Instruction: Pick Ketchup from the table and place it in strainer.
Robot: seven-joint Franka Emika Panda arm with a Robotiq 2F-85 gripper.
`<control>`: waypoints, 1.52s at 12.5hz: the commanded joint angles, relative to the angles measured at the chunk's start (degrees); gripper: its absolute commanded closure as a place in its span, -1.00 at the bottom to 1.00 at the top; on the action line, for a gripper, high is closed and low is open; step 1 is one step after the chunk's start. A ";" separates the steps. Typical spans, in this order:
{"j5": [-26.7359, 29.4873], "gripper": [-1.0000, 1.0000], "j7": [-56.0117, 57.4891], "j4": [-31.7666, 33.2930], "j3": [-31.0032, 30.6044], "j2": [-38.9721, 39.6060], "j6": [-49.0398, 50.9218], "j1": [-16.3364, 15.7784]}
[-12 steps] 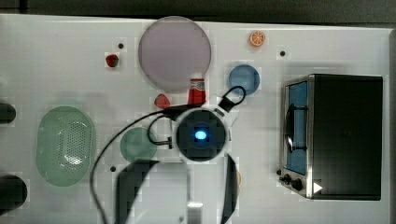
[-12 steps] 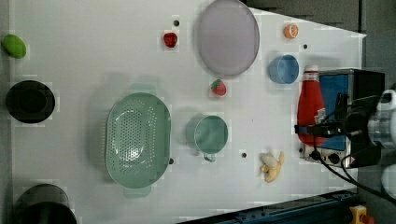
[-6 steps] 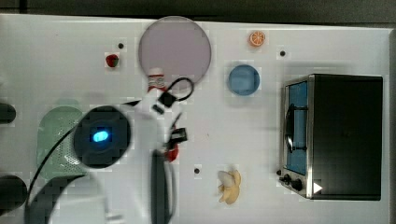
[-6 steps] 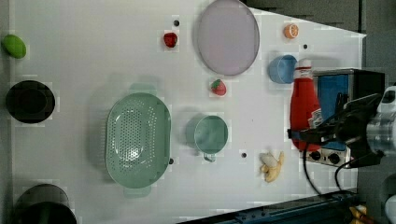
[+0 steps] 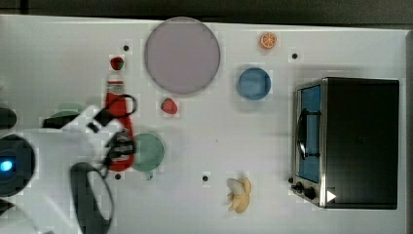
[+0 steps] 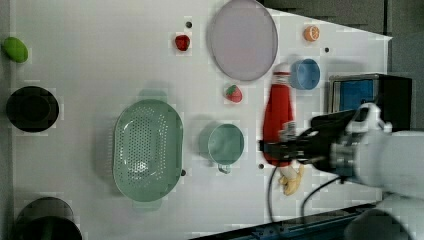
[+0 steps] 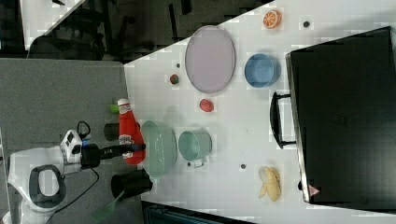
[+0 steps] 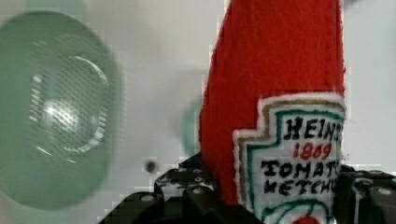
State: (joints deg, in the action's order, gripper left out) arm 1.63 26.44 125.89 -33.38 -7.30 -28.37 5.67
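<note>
**A:** Ketchup fills the wrist view, its label plain to read, with the gripper pinching the bottle's lower body between dark fingers on either side. What does the grip risk?

**B:** The hold sits low on a long bottle. In the left view the Ketchup stretches well beyond the gripper, so a swing or a quick stop could lever it loose, by this reading.

**A:** And beneath it?

**B:** The teal cup lies just beside the bottle in the left view, between it and the strainer. A low carry could clip the cup's rim, though the bottle is now held well above the table.

**A:** The right view puts things differently.

**B:** There the Ketchup appears touching the strainer; views disagree on alignment, so an early release might land it on the rim or table.

**A:** Farther off?

**B:** The strawberry, lilac plate, blue bowl and toaster oven stand well apart, unlikely to interfere.
</note>
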 commanded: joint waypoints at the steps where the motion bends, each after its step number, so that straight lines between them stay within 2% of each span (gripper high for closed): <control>1: 0.55 -0.26 -14.72 -0.89 -4.88 4.71 -6.12 -1.23; 6: -0.09 -0.26 -30.18 -0.45 -11.73 17.46 -19.44 -2.24; 9: -2.73 -0.26 -31.56 0.04 -11.86 24.91 -26.36 -4.66; 12: -3.74 -0.26 -31.56 0.05 -11.12 31.11 -32.50 -5.70; 13: -4.61 -0.32 -31.55 0.04 -10.66 32.57 -32.83 -6.06; 16: -6.82 -0.95 -31.75 -0.27 -9.40 34.29 -33.49 -7.00; 19: -6.68 -1.00 -37.88 -1.30 -9.61 29.79 -33.01 -6.25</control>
State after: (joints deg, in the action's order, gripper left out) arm -5.14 -5.64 126.68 -42.36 27.49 -60.49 -0.84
